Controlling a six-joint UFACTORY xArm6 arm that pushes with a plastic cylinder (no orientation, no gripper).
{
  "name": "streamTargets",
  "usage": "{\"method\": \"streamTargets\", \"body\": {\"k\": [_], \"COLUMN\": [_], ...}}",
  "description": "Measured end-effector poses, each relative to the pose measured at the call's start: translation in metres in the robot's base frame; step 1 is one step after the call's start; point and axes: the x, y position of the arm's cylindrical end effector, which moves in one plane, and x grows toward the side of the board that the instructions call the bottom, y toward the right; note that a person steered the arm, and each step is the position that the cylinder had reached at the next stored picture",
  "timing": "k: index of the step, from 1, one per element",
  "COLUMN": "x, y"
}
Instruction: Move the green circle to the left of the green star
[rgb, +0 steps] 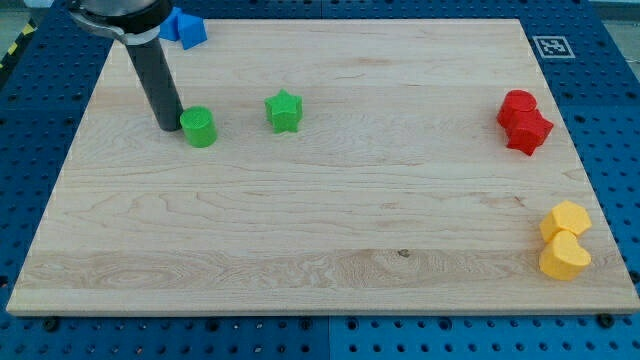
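The green circle is sitting flat on the wooden surface as a short, bright green cylinder, its round top face showing upward. It is lying just beside my tip, on the side toward the view's right, so close that the two are looking as if they are touching. The green star is resting flat as well, a bright green block with its points spreading outward. It is lying farther from my tip toward the view's right, beyond the circle and slightly higher in the view, standing clearly apart from it.
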Motion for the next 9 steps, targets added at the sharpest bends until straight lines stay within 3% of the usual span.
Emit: {"method": "streamTargets", "body": {"k": [1, 3, 7, 9], "x": [0.017, -0.01, 0.016, 0.018], "y": [-0.022, 0.023, 0.004, 0.042]}}
